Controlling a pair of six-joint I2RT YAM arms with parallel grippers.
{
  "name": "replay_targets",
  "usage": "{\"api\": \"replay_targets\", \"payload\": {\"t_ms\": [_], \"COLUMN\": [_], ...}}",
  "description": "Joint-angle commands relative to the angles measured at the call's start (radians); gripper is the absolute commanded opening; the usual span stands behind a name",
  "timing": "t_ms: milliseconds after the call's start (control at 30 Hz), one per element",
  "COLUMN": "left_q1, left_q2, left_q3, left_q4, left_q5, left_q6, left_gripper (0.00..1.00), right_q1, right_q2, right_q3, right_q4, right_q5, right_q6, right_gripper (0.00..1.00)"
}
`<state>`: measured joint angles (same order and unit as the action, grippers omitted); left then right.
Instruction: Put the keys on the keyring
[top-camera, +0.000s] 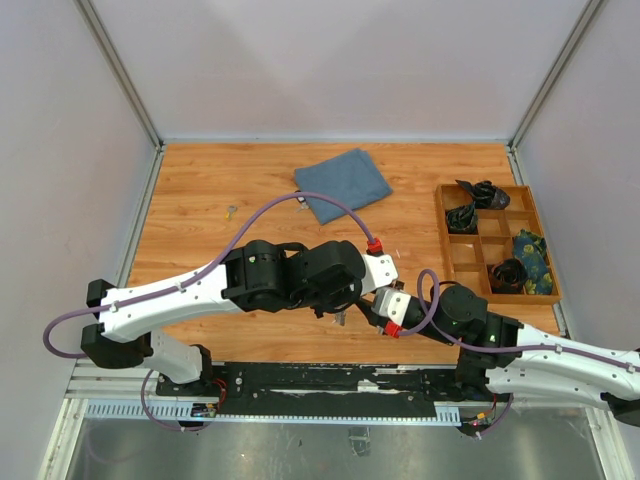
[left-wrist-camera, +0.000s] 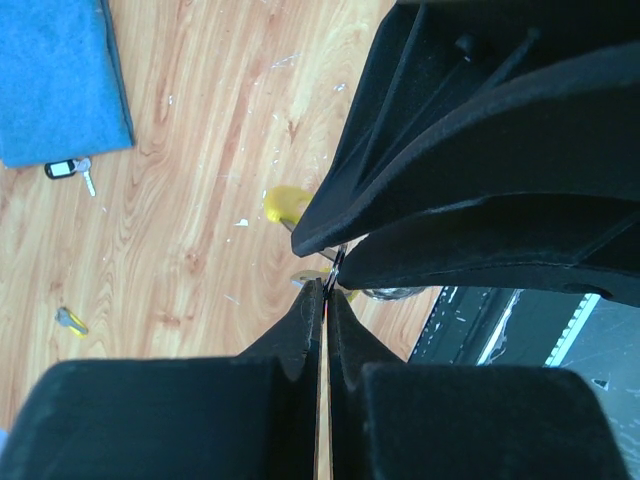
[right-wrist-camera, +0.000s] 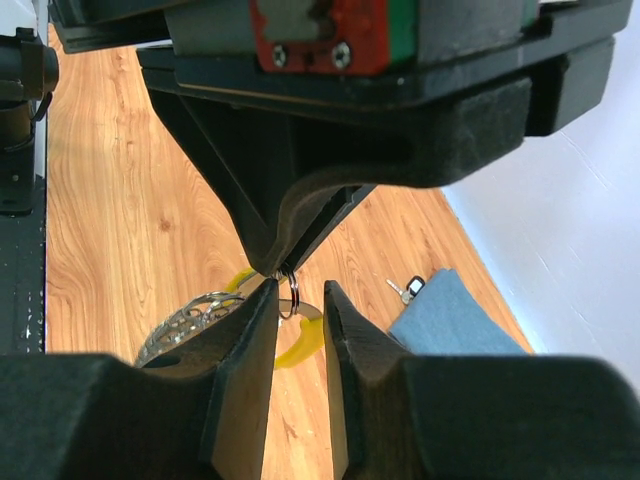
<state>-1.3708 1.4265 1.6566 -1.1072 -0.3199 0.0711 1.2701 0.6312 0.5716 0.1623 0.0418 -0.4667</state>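
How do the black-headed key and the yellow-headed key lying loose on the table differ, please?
The black-headed key lies right at the edge of the blue cloth; the yellow-headed key lies alone on bare wood. Their heads differ, black against yellow. Both lie flat on the table.

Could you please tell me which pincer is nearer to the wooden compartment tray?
Right. In the top view the right pincer sits left of the wooden compartment tray; the left pincer faces it tip to tip from the farther side.
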Motion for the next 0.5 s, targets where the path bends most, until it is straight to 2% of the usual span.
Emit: {"api": "replay_targets", "payload": {"t_ms": [0,233,400,467], "left_q1": [-0.002,-0.002,-0.002,-0.002], "left_q2": [-0.031,-0.029,-0.032,-0.035], "left_q3": [0.006,0.009,0.009,0.008], "left_q4": [0.038,0.043,0.045,0.046], "left_q5": [0.023,0.031,0.033,0.033], "left_q6": [0.015,0.021,0.021,0.021], "left_gripper": [0.01,0.01,0.01,0.01], "right_q1": [0.015,0.015,0.015,0.015], "right_q2": [0.007,0.018,0.025,0.023], "right_q3": [-0.006,0.001,0.010,0.015], "right_q4": [0.040,0.035,0.006,-0.012], "right_q5": [-0.003,-0.006,0.013,0.018], "right_q6": [0.032,0.032,0.026,0.022], "right_gripper": [0.25,0.20,0.03,0.01]}}
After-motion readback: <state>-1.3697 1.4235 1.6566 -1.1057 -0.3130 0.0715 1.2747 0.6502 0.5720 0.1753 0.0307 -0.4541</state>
